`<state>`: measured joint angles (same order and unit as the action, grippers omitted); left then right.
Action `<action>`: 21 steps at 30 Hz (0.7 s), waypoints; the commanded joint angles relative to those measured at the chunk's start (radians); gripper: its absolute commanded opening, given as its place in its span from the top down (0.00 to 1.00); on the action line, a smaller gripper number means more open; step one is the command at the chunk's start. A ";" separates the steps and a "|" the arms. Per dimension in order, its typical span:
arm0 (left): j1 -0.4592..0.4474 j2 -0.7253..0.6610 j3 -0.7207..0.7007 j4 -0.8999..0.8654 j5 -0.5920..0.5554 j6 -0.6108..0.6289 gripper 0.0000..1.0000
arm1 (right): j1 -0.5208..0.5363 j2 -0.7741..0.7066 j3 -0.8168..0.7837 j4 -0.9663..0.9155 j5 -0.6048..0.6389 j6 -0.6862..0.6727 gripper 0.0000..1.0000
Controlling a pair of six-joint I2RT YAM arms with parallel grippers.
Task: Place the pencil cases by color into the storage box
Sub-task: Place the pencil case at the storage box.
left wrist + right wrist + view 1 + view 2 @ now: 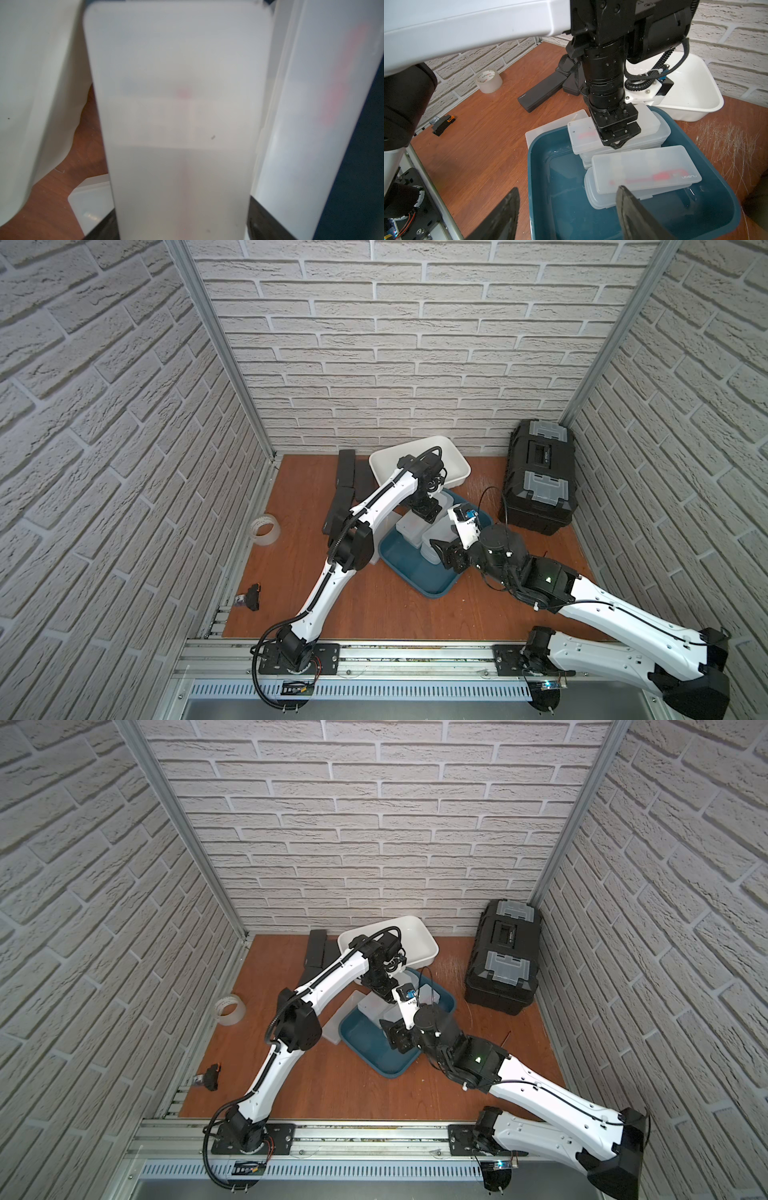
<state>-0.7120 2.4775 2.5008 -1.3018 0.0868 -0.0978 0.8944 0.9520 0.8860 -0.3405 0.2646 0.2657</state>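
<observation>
Two stacks of frosted cases [643,166] lie inside the teal storage box [542,187], side by side and parallel, flat on their broad faces. In both top views their long axes run diagonally, from the front left toward the back right of the table [374,614]. The near stack's top case carries its printed logo at the end farther from the tape roll [266,531].

The left arm reaches down over the far stack. The left fingers [101,226] flank that stack's top case [180,114] across its short width, so its long axis runs straight out from the wrist. The wrist picture is blurred, and I cannot tell whether they pinch the case or stand just clear of it. The right fingers [504,214] are spread wide above the box's near part, with nothing between them.

One more frosted case [336,1025] lies on the table against the box's left rim. Several black cases [345,468] lie on the table left of the white bin [453,464], which stands just behind the box. Their long axes run roughly front to back, the nearest one slanting. A black toolbox [540,477] sits in the back right corner.
</observation>
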 commanded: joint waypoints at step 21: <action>0.014 -0.174 0.005 0.100 -0.021 -0.015 0.13 | 0.033 -0.024 0.036 0.006 0.022 0.010 0.26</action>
<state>-0.7063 2.3573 2.5179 -1.2324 0.0528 -0.1055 0.9180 0.9459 0.8974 -0.3485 0.2695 0.2737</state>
